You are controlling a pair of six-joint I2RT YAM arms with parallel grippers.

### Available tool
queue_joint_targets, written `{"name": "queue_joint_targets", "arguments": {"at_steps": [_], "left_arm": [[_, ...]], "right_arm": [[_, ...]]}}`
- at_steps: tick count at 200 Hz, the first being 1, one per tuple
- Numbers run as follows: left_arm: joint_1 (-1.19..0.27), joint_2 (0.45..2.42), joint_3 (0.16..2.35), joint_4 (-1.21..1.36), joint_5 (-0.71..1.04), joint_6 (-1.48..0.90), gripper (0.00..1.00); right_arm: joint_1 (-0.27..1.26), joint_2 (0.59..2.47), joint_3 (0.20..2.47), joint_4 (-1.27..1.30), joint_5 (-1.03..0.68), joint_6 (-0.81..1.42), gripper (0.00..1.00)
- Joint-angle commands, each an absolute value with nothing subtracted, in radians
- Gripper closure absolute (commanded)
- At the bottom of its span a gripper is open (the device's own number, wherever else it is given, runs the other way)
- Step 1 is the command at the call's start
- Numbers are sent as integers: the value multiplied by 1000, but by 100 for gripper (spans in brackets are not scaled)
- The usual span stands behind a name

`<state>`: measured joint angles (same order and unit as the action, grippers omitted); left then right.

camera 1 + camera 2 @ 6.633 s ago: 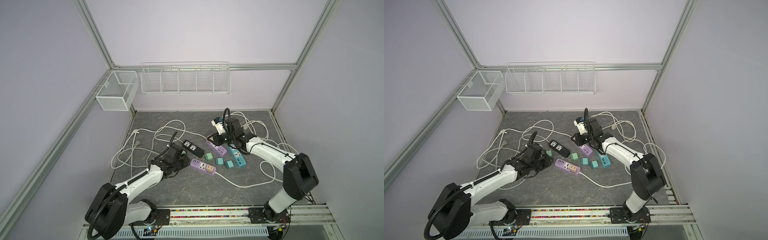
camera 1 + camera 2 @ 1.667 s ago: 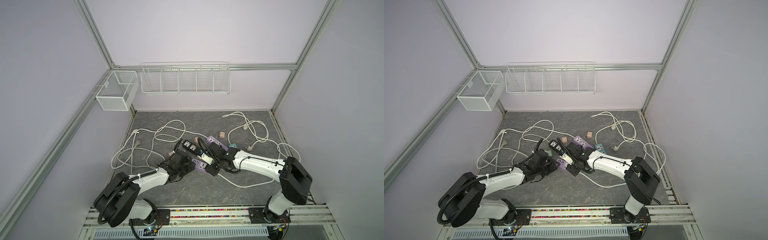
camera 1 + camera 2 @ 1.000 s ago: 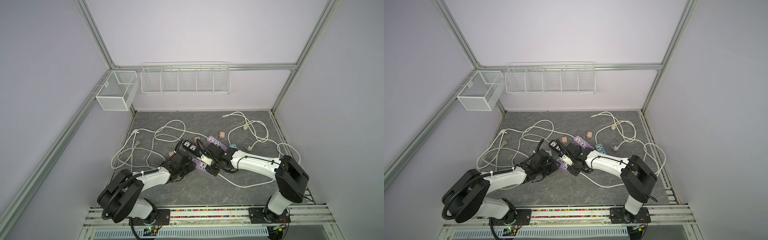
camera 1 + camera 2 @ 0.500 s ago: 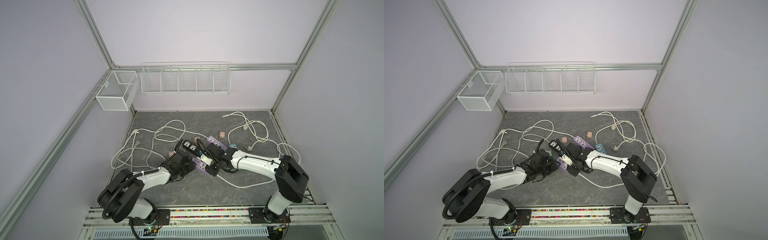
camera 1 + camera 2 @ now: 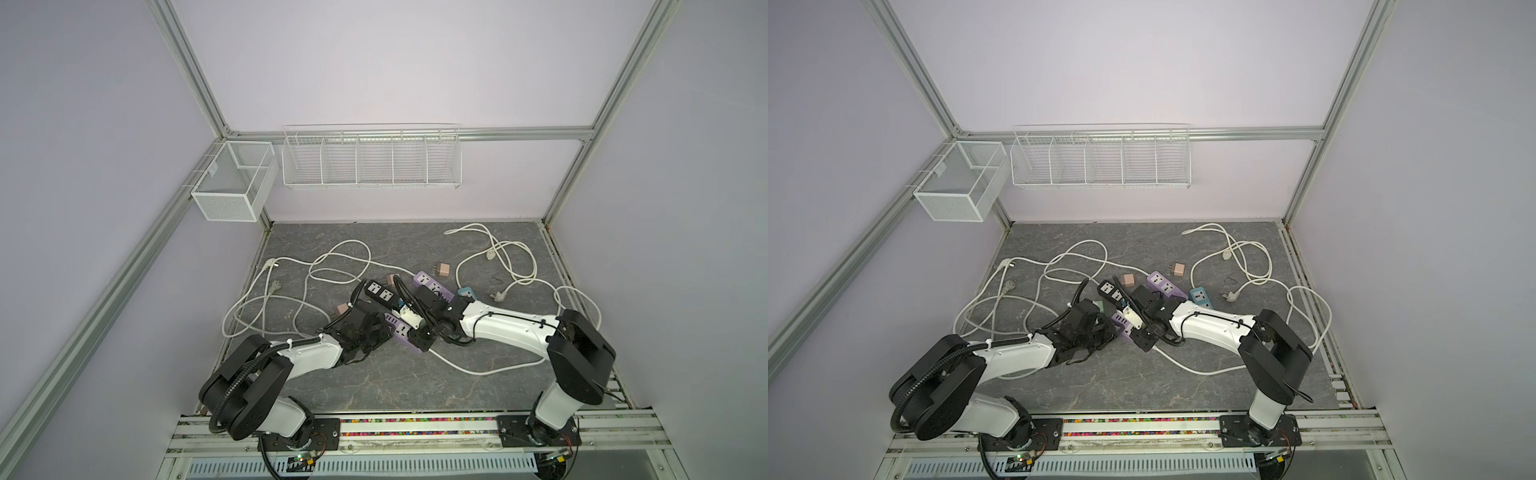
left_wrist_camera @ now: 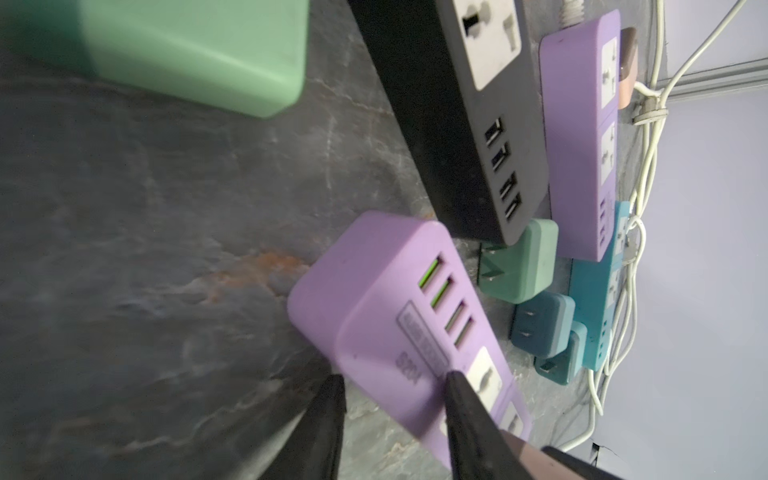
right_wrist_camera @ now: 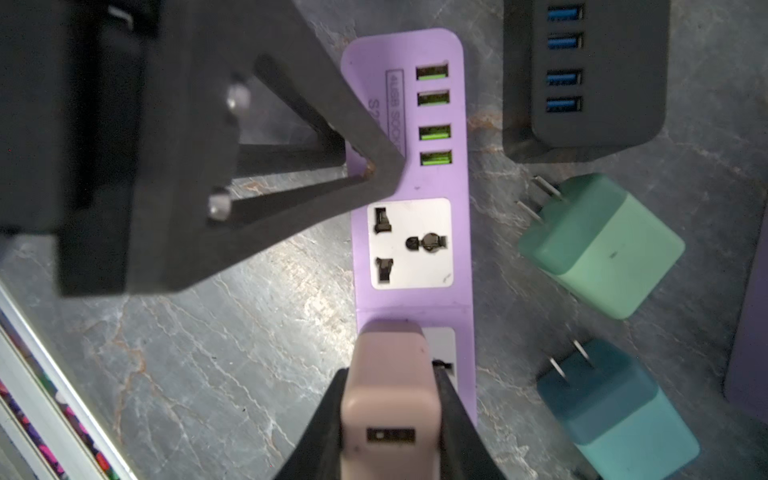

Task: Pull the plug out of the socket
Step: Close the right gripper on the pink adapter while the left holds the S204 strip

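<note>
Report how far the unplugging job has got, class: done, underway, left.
Done: green plug and teal plug lie loose, prongs bare. In hand: right claw is shut on the pink plug, seated in the purple strip that the left claw has yet to grip. Left: pull it out.

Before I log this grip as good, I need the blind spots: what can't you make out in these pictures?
- Prongs of the pink plug: right wrist view, hidden under its body and the right gripper; seated in the purple power strip or not, unclear.
- That grip in both top views: too small, covered by the arms.
- The green adapter: left wrist view, blurred, cut off by the edge.
</note>
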<state>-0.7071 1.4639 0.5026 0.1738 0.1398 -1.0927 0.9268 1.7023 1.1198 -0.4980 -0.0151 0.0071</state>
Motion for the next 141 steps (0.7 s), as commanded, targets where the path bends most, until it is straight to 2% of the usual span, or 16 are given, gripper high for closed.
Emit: {"name": "queue_joint_targets", "arguments": {"at_steps": [1, 53, 141], "left_arm": [[-712, 1508, 490, 206, 174, -1112, 60], [-715, 1533, 499, 33, 79, -1132, 64], [-718, 1586, 462, 27, 45, -1173, 70]], "right_arm": [[946, 1746, 1132, -495, -37, 0, 74], [945, 1743, 1138, -483, -39, 18, 75], [927, 1719, 1136, -492, -18, -6, 75]]}}
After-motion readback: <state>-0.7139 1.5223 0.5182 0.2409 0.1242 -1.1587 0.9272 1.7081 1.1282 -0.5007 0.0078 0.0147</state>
